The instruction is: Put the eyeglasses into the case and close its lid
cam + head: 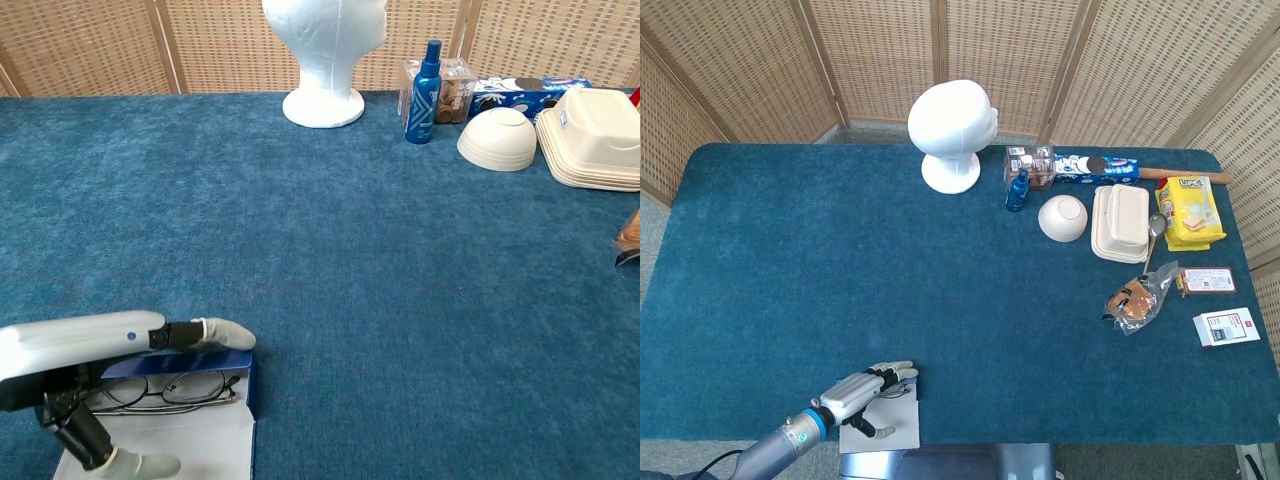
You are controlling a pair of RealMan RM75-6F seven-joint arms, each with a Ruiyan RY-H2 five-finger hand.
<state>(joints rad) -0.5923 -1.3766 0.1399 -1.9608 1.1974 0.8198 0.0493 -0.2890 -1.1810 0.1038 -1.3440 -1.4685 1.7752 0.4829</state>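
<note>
Thin black wire-framed eyeglasses lying folded inside open blue case with pale lining, at table's near-left edge, lid open

The head view looks steeply down from high above the near edge, taking in the whole blue worktop up to the wicker screens behind it. The chest view sits low and close, facing across the surface toward those screens, so the worktop shows up to its far edge. Both views share the white mannequin head, the blue spray bottle, the upturned bowl and the left hand at the near edge.
</note>
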